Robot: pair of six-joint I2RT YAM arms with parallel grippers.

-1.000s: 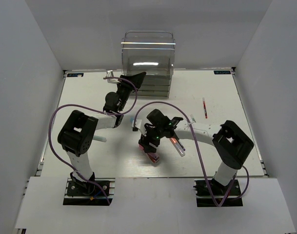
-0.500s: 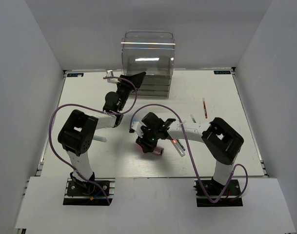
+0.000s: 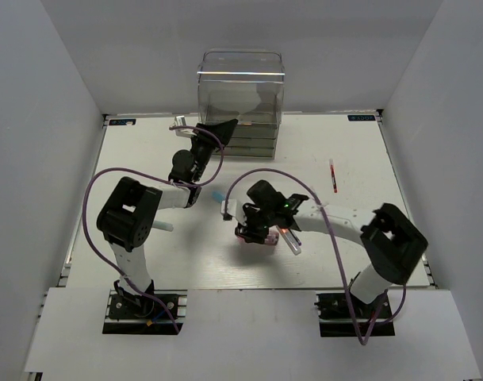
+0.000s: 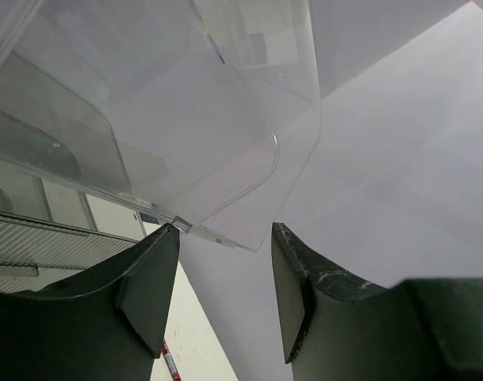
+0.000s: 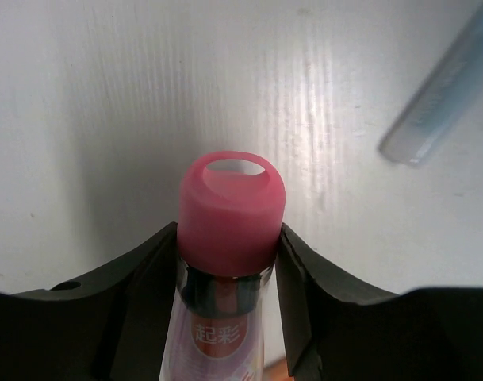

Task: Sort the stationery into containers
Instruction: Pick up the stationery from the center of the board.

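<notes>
Right wrist view: the right hand [image 5: 228, 232] has its two fingers [image 5: 150, 278] pressed against both sides of a pink tube [image 5: 231, 194], holding it just below the rounded pink cap, with a printed label showing lower down. Behind the tube is the white tabletop [image 5: 106, 95]; whether the tube rests on it or is raised cannot be told. A pale blue pen [image 5: 435, 91] lies apart from the tube, toward the upper right corner of this view. From the top camera, this hand sits near the middle of the tabletop, with a clear pen [image 3: 290, 240] lying just beside it on the right and a thin red pen [image 3: 333, 175] well apart toward the far right. The clear box [image 3: 241, 87] stands at the far edge, drawers stacked in its lower part. The left hand [image 4: 224, 232] is raised at the box's front left corner, its fingers parted with nothing between them; the box's clear curved wall shows through the gap.
</notes>
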